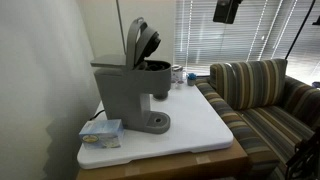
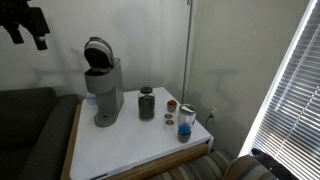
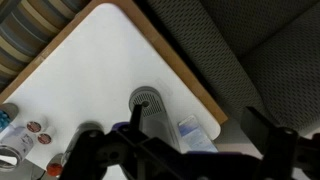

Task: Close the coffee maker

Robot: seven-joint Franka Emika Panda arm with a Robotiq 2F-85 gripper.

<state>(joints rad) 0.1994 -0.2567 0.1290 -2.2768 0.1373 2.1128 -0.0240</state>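
Observation:
The grey coffee maker [image 1: 125, 95] stands on the white table [image 1: 200, 125] with its hinged lid [image 1: 140, 42] raised and the dark brew head exposed. It also shows in an exterior view [image 2: 103, 90]. In the wrist view its round drip base [image 3: 147, 100] and part of its grey body show, straight below. My gripper [image 1: 227, 10] hangs high above the table, well clear of the machine, and appears in an exterior view [image 2: 25, 25] at the top corner. In the wrist view its fingers [image 3: 180, 150] are blurred, spread apart and empty.
A small blue-white box [image 1: 101, 132] lies at the table corner beside the machine. A dark canister [image 2: 147, 103], small cups [image 2: 171, 104] and a bottle [image 2: 185, 122] stand further along. A striped couch [image 1: 265, 95] and a dark couch [image 2: 30, 130] flank the table.

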